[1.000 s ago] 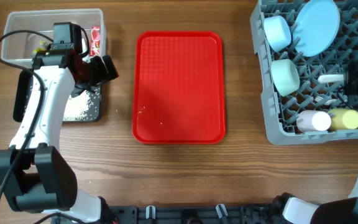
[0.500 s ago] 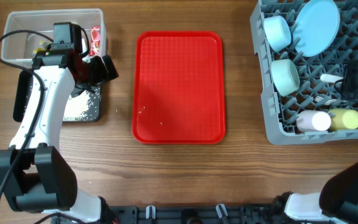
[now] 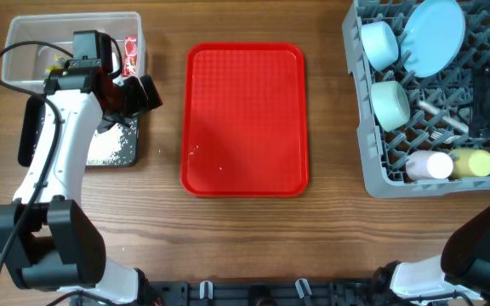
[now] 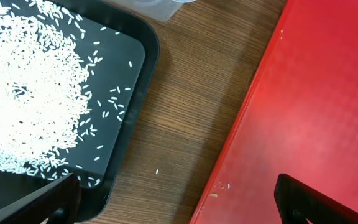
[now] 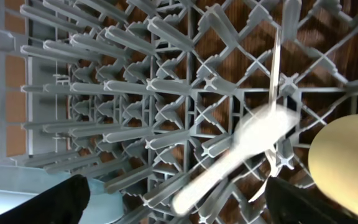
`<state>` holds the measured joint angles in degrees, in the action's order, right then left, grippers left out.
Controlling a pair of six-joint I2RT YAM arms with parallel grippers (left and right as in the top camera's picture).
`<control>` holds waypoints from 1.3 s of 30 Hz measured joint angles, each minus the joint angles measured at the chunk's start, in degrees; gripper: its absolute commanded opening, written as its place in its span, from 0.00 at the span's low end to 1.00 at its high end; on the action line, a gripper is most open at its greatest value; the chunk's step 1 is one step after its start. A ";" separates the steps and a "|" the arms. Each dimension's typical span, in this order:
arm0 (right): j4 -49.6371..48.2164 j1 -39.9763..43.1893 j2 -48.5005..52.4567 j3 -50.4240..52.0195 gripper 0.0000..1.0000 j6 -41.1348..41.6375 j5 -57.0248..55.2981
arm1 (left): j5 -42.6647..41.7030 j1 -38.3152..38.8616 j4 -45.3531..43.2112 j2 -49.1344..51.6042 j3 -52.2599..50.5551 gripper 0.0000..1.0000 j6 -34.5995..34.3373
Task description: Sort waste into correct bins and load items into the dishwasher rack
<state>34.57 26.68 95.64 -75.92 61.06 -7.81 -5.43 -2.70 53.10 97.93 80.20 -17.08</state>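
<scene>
My right gripper (image 5: 182, 202) stands open over the grey dishwasher rack (image 3: 373, 174). A white spoon (image 5: 238, 152), blurred, lies free between the fingers, touching neither, on the rack's pegs. In the rack are the blue plate (image 3: 434, 34), two bowls (image 3: 379, 44) (image 3: 390, 102), the pink cup (image 3: 428, 165), the yellow cup (image 3: 473, 161) and the fork (image 3: 436, 133). My left gripper (image 4: 179, 199) is open and empty, above the gap between the black tray (image 4: 138, 56) of rice (image 4: 30, 93) and the red tray (image 4: 316, 93). The clear tub (image 3: 32, 42) holds a red-printed wrapper (image 3: 129, 53).
One rice grain (image 4: 156, 171) lies on the wooden table beside the black tray. A few crumbs (image 4: 219, 186) sit near the red tray's left edge. The left arm (image 3: 58, 153) reaches across the black tray.
My right gripper has opened and let go of the white spoon, which has dropped onto the rack's pegs. The left arm has not moved.
</scene>
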 measured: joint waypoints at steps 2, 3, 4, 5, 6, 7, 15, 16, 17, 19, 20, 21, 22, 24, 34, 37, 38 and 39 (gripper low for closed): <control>0.00 0.00 0.00 0.00 0.99 -1.62 0.07 | 0.00 0.00 0.00 0.00 0.00 1.00 0.00; -0.02 0.00 0.00 0.00 0.99 -2.80 0.20 | 0.00 0.00 0.00 0.00 0.00 1.00 0.00; -0.02 0.00 0.00 0.00 0.99 -3.98 0.52 | 0.00 0.00 0.00 0.00 0.00 1.00 0.00; -0.11 0.00 0.00 0.00 0.99 -5.18 1.14 | 0.00 0.00 0.00 0.00 0.00 1.00 0.00; -0.26 0.00 -0.07 0.00 0.99 -6.32 1.75 | 0.00 0.00 0.00 0.00 0.00 1.00 0.00; -0.42 0.00 -0.15 0.00 1.00 -7.76 2.75 | 0.00 0.00 0.00 0.00 0.00 1.00 0.00; -2.54 0.00 -7.65 0.02 0.99 -26.34 18.64 | 0.00 0.00 0.00 0.00 0.00 1.00 0.00; -2.47 0.00 -9.64 0.02 0.99 -29.24 22.56 | 0.00 0.00 0.00 0.00 0.00 1.00 0.00; -2.43 0.00 -11.89 0.02 0.99 -31.82 26.34 | 0.00 0.00 0.02 0.00 0.00 1.00 0.00; -1.88 -0.37 -15.93 0.00 1.00 -35.78 31.43 | 0.00 0.00 0.00 0.00 0.00 1.00 0.00; -1.16 -0.72 -17.86 0.02 0.99 -37.38 33.16 | 0.02 0.00 0.00 0.00 0.00 1.00 0.00; 0.02 -1.46 -20.55 0.02 0.99 -39.28 35.01 | 0.02 0.00 0.00 0.00 0.00 1.00 0.00; 1.53 -2.21 -22.58 0.00 0.99 -40.96 36.15 | 0.00 0.00 0.02 0.00 0.00 1.00 0.00; 4.83 -4.24 -27.58 0.00 1.00 -44.46 38.16 | 0.02 0.00 0.02 0.00 0.00 1.00 0.00; 25.79 -12.24 -46.53 -0.04 1.00 -45.24 41.33 | 0.00 0.00 0.00 0.00 0.00 1.00 0.00; 28.48 -12.24 -48.50 -0.04 1.00 -39.67 41.42 | 0.00 0.00 0.00 0.00 0.00 1.00 0.00; 29.03 -12.24 -48.78 -0.04 1.00 -38.82 41.29 | 0.02 0.00 0.02 0.00 0.00 1.00 0.00; 29.59 -12.24 -49.03 -0.04 1.00 -37.88 40.76 | 0.00 0.00 0.00 0.00 0.00 1.00 0.00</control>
<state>64.16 14.44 46.61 -75.96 23.18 32.95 -5.43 -2.70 53.10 97.93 80.20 -17.08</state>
